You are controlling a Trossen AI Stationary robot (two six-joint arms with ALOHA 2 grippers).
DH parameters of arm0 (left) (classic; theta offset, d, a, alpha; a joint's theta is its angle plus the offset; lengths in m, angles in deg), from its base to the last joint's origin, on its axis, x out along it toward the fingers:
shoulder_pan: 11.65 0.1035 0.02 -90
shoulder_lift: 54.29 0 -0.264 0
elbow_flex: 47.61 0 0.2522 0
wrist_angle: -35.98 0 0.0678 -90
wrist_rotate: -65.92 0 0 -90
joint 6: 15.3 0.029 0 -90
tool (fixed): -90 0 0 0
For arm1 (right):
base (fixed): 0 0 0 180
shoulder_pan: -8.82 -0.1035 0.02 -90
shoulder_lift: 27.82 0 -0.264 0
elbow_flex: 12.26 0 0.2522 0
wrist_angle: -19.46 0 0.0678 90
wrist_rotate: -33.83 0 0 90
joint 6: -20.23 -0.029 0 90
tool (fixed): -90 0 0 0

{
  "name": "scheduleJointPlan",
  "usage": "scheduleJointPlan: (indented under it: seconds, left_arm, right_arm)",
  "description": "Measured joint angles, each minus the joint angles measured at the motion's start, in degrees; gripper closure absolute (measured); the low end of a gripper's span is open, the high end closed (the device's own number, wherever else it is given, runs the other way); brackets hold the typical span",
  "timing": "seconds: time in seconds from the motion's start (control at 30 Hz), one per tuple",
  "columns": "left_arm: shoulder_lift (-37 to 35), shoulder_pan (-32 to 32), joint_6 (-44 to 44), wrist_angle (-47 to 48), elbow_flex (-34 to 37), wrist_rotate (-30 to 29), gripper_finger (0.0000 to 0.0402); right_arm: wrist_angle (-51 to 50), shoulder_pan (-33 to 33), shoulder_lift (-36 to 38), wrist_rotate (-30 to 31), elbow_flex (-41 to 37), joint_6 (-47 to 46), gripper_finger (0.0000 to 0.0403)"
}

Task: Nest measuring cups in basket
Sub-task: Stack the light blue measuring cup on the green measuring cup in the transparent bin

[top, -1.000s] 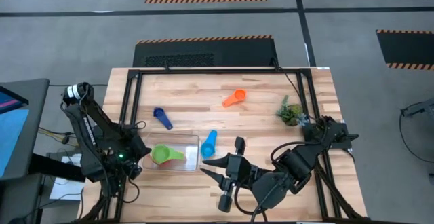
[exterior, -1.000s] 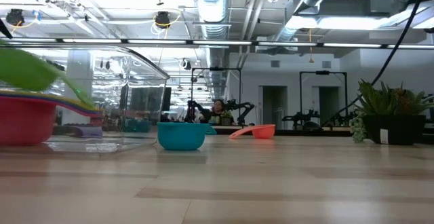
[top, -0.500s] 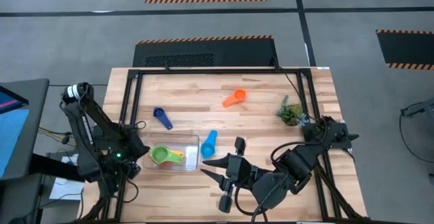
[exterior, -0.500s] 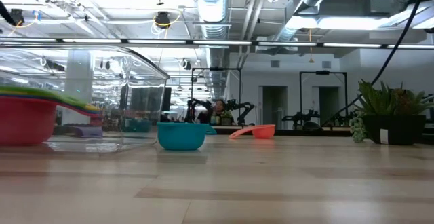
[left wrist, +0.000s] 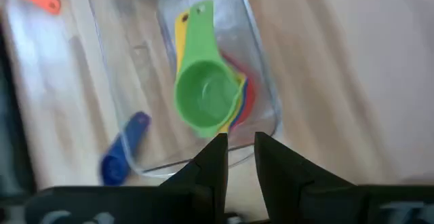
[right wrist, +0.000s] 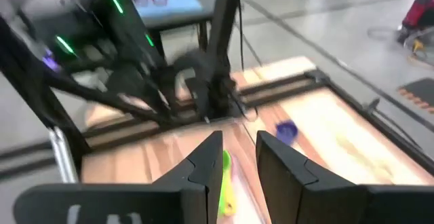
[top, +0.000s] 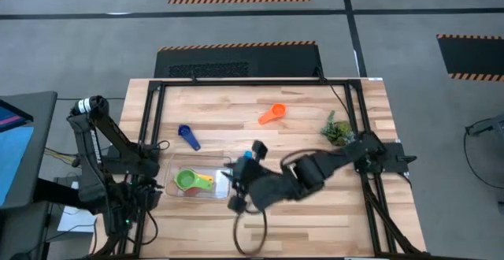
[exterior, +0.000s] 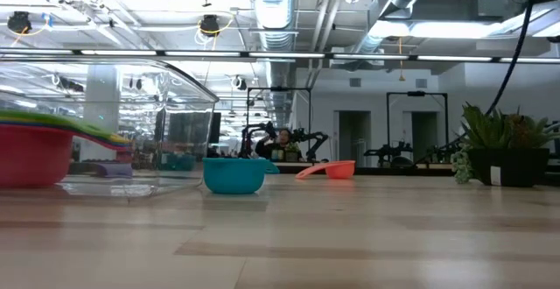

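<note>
The clear basket (top: pixel 222 175) (exterior: pixel 175 123) lies near the table's near-left side. In it the green cup (top: pixel 187 180) (left wrist: pixel 205 102) sits nested on a yellow cup and a red cup (exterior: pixel 31 153), handles toward the right. On the bare table rest the light-blue cup (top: pixel 246 158) (exterior: pixel 234 175), the dark-blue cup (top: pixel 189 137) and the orange cup (top: pixel 272 113) (exterior: pixel 328 170). My right gripper (top: pixel 235 194) (right wrist: pixel 239 156) hovers open at the basket's right end, pointing left, partly covering the light-blue cup. My left gripper (left wrist: pixel 237 149) is open, drawn back past the basket's left end.
A small leafy plant (top: pixel 337 130) (exterior: pixel 507 149) stands near the table's right edge. A black frame rail (top: pixel 150 126) runs round the table. Open wood lies between the orange cup and the near edge. A dark stand sits left of the table.
The green cup has dropped from the left gripper onto the yellow and red cups in the basket and lies still. The left arm has pulled back toward the table's left edge. The right arm has swung toward the left and far side, over the light-blue cup.
</note>
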Motion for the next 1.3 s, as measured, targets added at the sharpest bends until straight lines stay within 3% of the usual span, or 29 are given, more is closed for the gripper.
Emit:
scheduleJointPlan:
  seconds: [0.1,0.23,0.43,0.47,0.6,0.8,1.07,1.3]
  left_arm:
    - [-0.02,0.04,-6.23,0.05,-3.66,-0.07,0.0333]
    - [-0.02,0.05,-16.37,0.02,-7.39,-0.85,0.0333]
    - [-0.03,0.10,-29.87,-0.05,-8.57,-7.72,0.0333]
    - [-0.04,0.11,-31.66,-0.03,-8.56,-8.36,0.0333]
    - [-0.02,1.24,-38.57,0.15,-8.56,-10.77,0.0333]
    - [0.07,2.95,-47.53,0.13,-8.56,-12.28,0.0333]
    - [0.09,5.41,-47.88,1.13,-8.56,-12.32,0.0333]
    - [0.09,6.69,-47.78,1.15,-8.54,-12.29,0.0333]
  right_arm:
    - [-3.30,3.96,-0.33,-3.90,0.21,-0.22,0.0290]
    - [-14.11,8.92,-0.53,-4.50,-0.02,-3.33,0.0296]
    - [-46.72,16.92,-0.50,-4.86,0.01,-17.08,0.0307]
    - [-47.96,18.38,-0.79,-5.04,-0.60,-17.37,0.0309]
    - [-40.02,24.15,0.31,-10.92,-6.52,-3.39,0.0310]
    - [-45.98,34.90,0.96,-14.30,-12.82,1.63,0.0311]
    - [-34.04,41.98,1.07,-29.85,-24.02,16.38,0.0311]
    - [-26.61,45.82,1.00,-35.34,-29.41,22.14,0.0311]
